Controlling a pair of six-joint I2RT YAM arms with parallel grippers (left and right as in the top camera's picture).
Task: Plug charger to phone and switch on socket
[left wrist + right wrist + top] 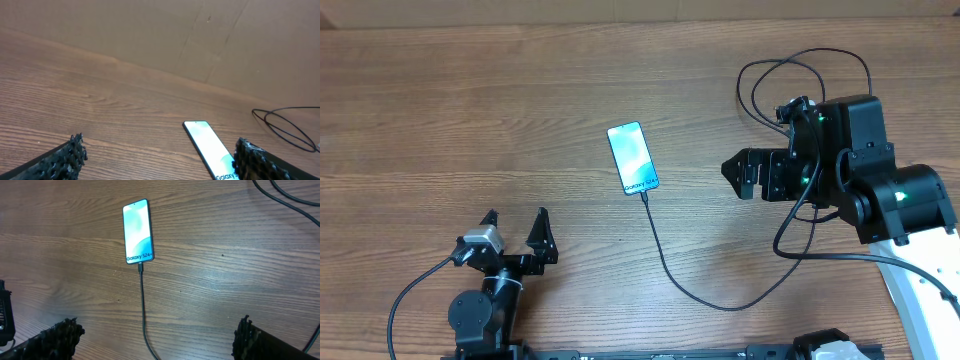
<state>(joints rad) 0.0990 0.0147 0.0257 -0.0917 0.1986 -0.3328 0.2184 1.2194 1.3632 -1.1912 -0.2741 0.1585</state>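
The phone [633, 158] lies flat and face up near the middle of the worktop [470, 100], its screen lit pale blue-white, with "Galaxy S24+" printed at the end nearer my arms. The charger [665, 262] meets that end. From the right wrist camera its small black tip looks seated in the port. From there the thin black cable runs toward the near edge, curves to my right and passes under the right arm, where I lose it. The worktop is brown wood-grain laminate, matte, with the grain running side to side. Behind it, in the left wrist view, stands a plain brown board wall [125, 30] with a thin seam running down it, meeting the worktop along a pale joint. Loose loops of black cable [790, 80] lie on the wood in the far right corner, and I cannot tell which lead they belong to. A white oblong piece [920, 290] juts out from under the right arm toward the near right corner; I cannot tell what it is. The left pincer [516, 222] sits near the front edge, well short of the phone, fingers spread wide with nothing between them. The right pincer [735, 175] hangs to the phone's right, pointing at it, likewise spread and empty.
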